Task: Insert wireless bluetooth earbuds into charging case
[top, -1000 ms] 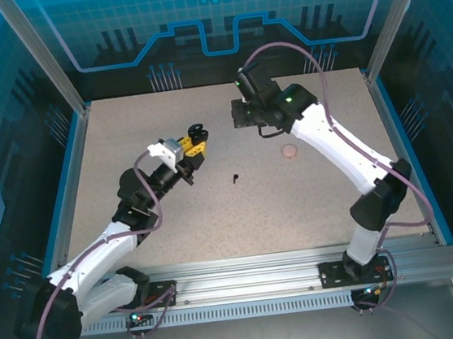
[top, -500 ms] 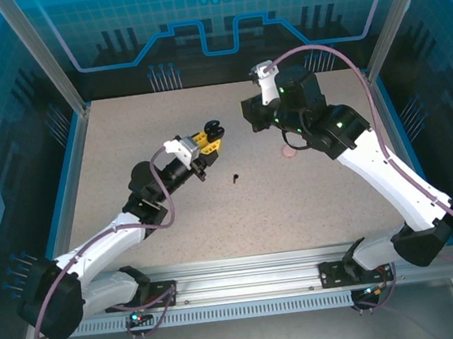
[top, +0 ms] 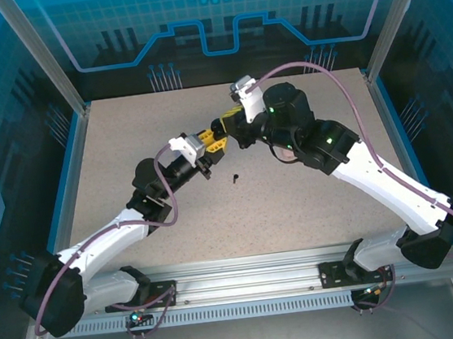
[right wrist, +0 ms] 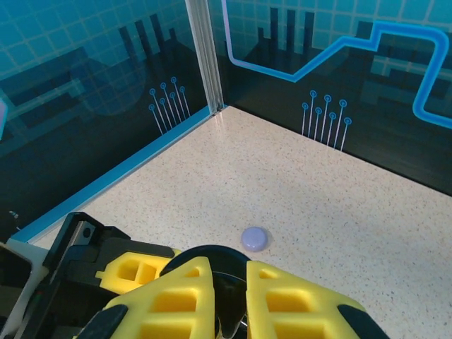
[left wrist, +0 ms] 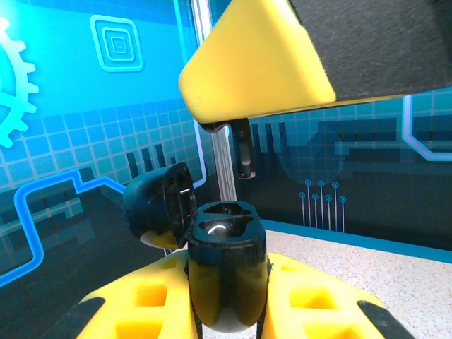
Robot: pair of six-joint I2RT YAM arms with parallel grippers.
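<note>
Tabletop (top: 126, 148) holds one black earbud (top: 235, 177), one lilac case (right wrist: 255, 238).

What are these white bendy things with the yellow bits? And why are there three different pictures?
They are two robot arms, the left arm and the right arm, bolted to a metal rail at the edge of a speckled table. Each ends in a yellow claw with two fingers. One picture looks down from above. The other two come from little cameras on the wrists, so you see the yellow fingers up close. The left claw is squeezing a black charging case with its lid flipped open. The right claw hangs just above it and pinches a small dark piece, probably an earbud to go inside. On the table lie a tiny black earbud and a small round lilac case.
</note>
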